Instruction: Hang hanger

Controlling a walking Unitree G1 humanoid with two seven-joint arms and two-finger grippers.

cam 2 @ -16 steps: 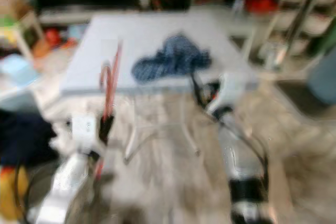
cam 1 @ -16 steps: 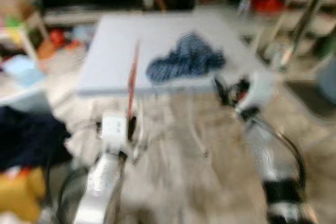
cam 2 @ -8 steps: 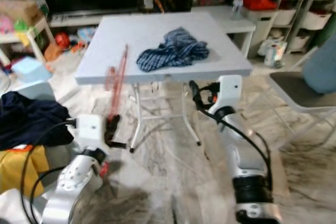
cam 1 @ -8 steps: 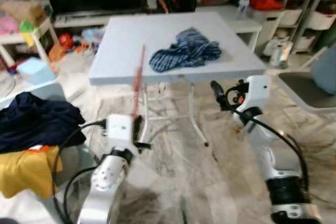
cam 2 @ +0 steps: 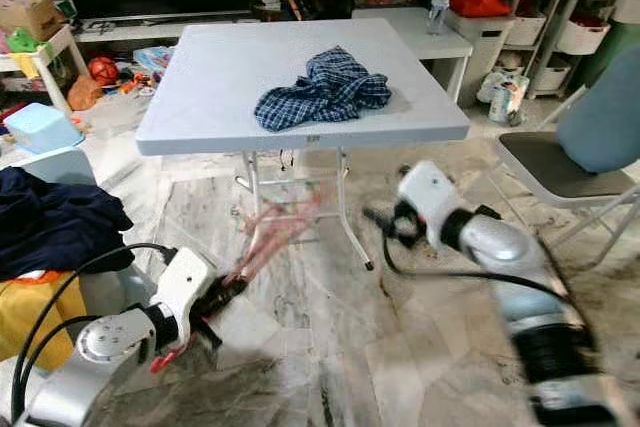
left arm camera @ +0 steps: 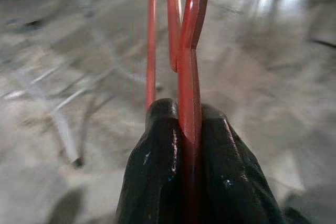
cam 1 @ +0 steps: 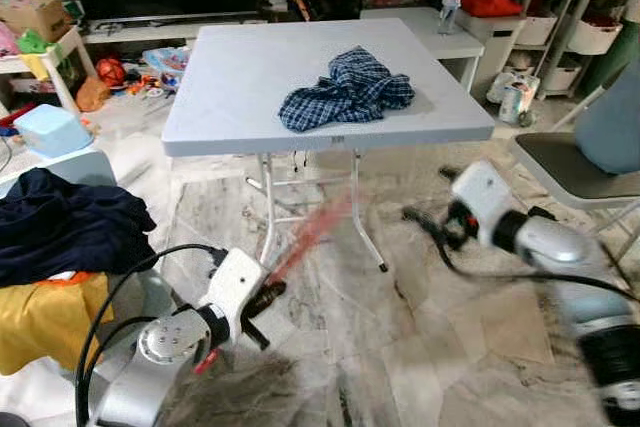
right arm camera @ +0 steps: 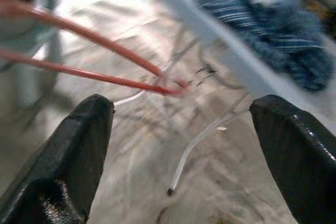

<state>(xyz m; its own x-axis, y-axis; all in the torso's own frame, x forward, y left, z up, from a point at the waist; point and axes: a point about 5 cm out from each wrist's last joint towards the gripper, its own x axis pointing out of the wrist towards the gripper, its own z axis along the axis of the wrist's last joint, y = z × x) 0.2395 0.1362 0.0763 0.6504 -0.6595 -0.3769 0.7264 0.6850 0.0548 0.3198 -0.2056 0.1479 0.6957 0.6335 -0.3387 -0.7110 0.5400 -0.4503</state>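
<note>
Left gripper (left arm camera: 191, 129) clamps red hanger (left arm camera: 190, 51) above marble floor (cam 1: 440, 347), right gripper (right arm camera: 181, 129) apart.

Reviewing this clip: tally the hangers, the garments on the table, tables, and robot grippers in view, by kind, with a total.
Red hanger: 1, clamped in the left gripper
Blue plaid garment on the table: 1
White folding table: 1
Grippers: 2, the right gripper with its jaws spread
Total: 5

The left gripper (cam 1: 262, 299) now sits lower and swings the red hanger (cam 1: 310, 235) to point to the right. The right gripper (cam 1: 425, 217) swings farther right, blurred.
</note>
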